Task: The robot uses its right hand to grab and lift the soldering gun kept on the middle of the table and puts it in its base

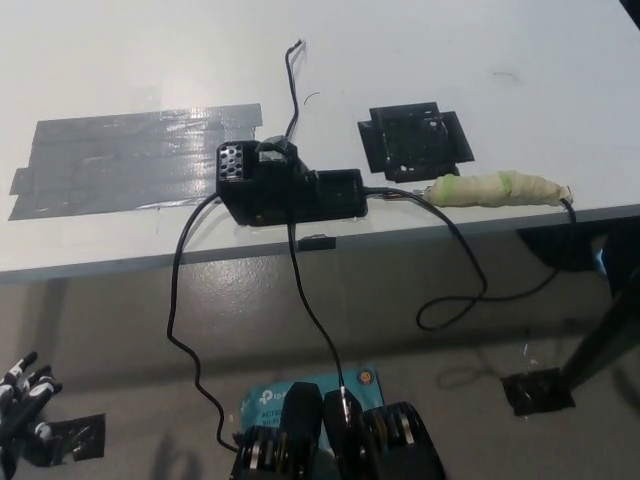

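One black base unit [290,185] on one white table [450,40]; one grey tape patch [130,160]; one black tape patch [415,138]; one green-wrapped handle [495,190]; one hand [22,395].

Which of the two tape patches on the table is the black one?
The small black tape patch, right of the black soldering station. The other, the wide grey tape patch left of it, is silvery and much larger.

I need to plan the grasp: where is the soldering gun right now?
In the head view, the soldering gun lies at the table's near right edge, right of the black base, below the black tape patch.
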